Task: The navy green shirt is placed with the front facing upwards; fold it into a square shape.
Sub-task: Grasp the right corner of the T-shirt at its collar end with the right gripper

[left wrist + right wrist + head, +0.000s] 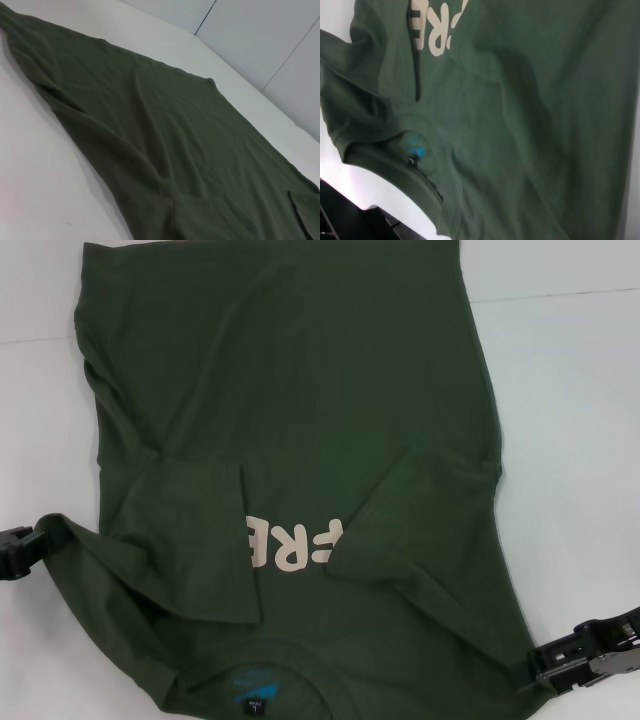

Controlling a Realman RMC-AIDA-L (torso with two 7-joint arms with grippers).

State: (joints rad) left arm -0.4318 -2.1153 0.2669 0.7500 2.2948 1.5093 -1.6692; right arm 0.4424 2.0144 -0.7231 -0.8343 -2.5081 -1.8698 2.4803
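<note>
In the head view, the shirt lies spread over the white surface, front up, with its collar at the near edge and its hem far from the robot. Both sleeves are folded inward over the chest, so only part of the pale lettering shows between them. The blue neck label sits inside the collar. The left gripper is at the shirt's near left edge, where a point of cloth is drawn out toward it; whether it pinches the cloth cannot be told. The right gripper is at the near right corner, touching the shirt's edge; its hold cannot be told either.

The left wrist view shows the shirt as a long plain green stretch with soft creases on the surface, a sleeve edge at one corner. No gripper shows.

The right wrist view shows the shirt close up: the lettering, a folded sleeve edge, and the label by the collar.
</note>
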